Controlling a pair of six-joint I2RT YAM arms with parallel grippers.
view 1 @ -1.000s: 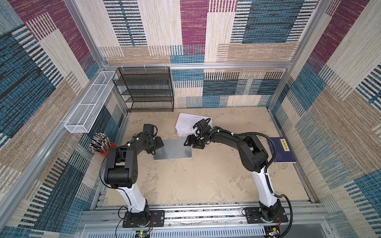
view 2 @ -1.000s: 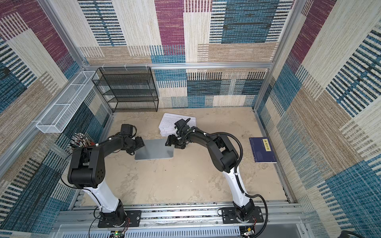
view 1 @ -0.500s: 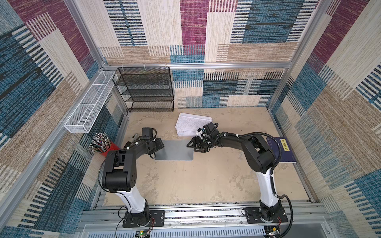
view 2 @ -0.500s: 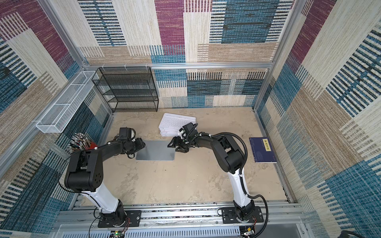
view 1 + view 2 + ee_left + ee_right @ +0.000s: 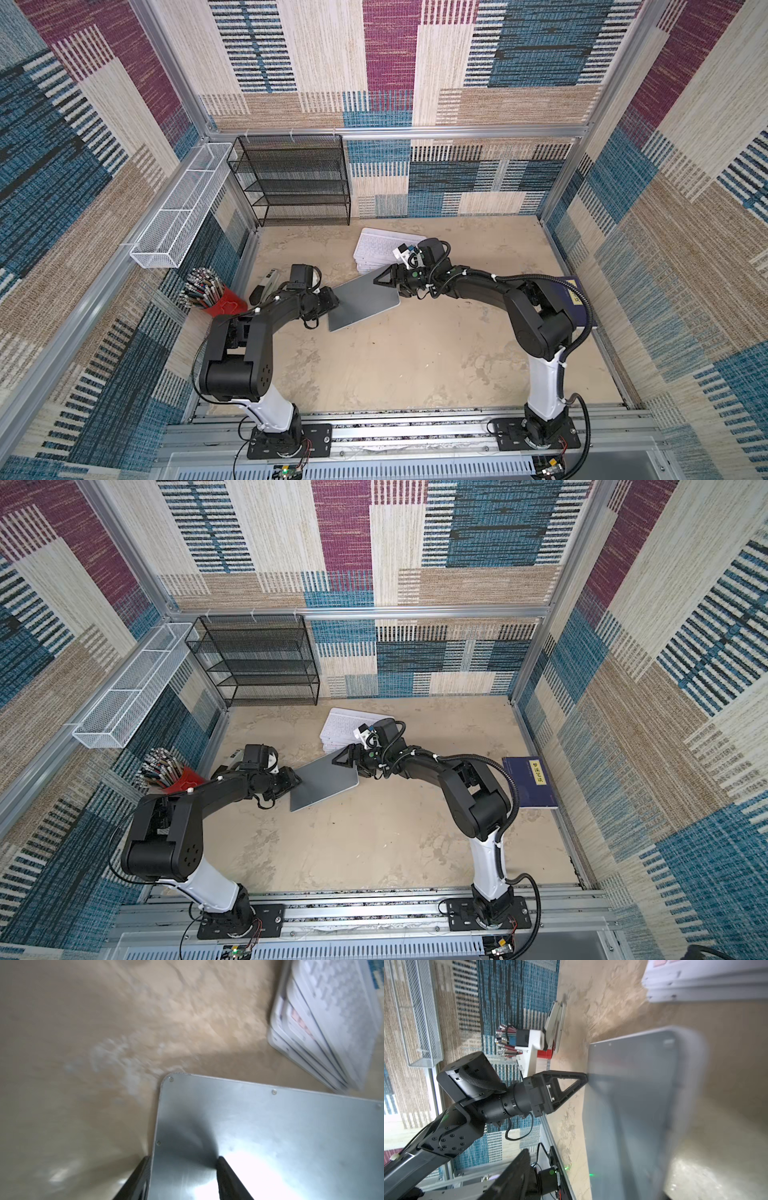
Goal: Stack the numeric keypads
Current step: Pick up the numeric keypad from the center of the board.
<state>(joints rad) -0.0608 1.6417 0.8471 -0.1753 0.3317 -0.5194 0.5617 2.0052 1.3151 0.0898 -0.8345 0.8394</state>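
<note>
Keypad stack of five, one grey-backed keypad near it

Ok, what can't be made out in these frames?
Overturned keypad: key colour; only its grey back shows in every view.
Keypad stack: the count; small in both top views, right arm covers part, left wrist view blurred.
Left gripper: whether it is shut; fingers cut off by the left wrist view's edge.
</note>
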